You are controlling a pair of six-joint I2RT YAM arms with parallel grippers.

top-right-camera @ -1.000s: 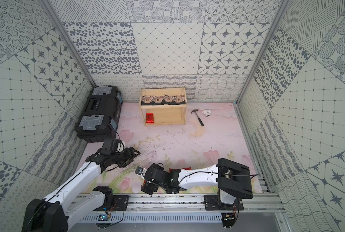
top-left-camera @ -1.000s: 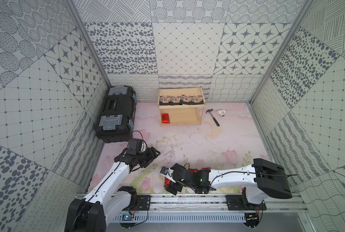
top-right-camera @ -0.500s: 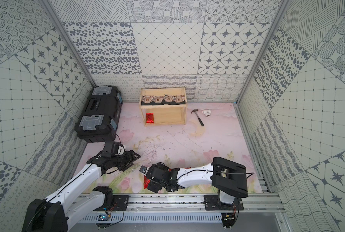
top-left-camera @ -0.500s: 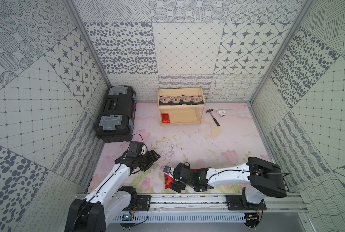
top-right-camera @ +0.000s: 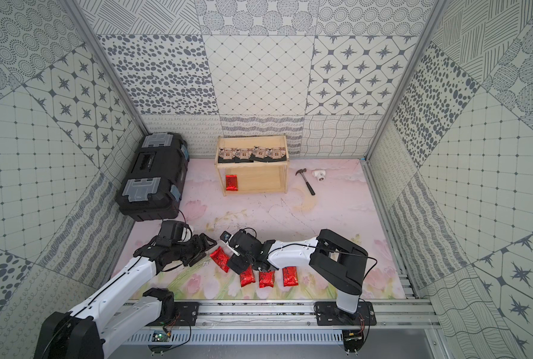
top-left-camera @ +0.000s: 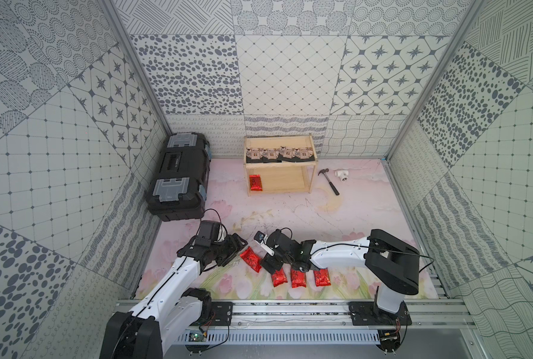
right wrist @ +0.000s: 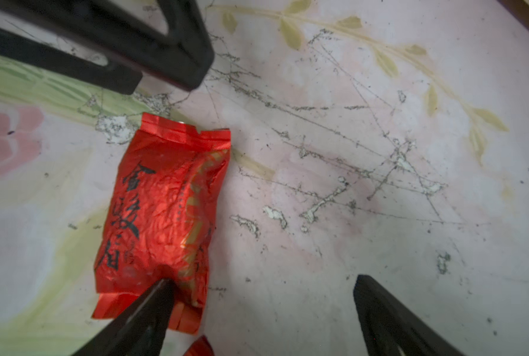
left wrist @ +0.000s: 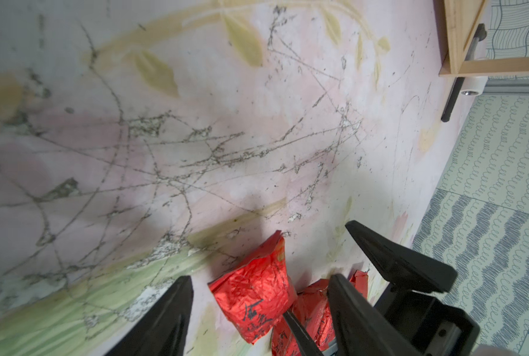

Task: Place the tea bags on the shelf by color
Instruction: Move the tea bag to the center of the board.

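my right fingers [right wrist: 139,323] stand wide apart, one tip over the end of a red tea bag [right wrist: 164,209], the other out over the bare table [right wrist: 349,185]. nothing is clamped. my left fingers [left wrist: 164,317] are apart too and empty, just beside the same bag. as i judge it, this much is done: four black tea bags [top-left-camera: 279,154] sit lined up on the top board of the shelf [top-left-camera: 287,183], and one red bag [top-left-camera: 255,182] lies on the lower board. four red ones are left on the table near me: this one and a row of three [top-left-camera: 298,277] beside it. that puts me a little past halfway, with only red to go.
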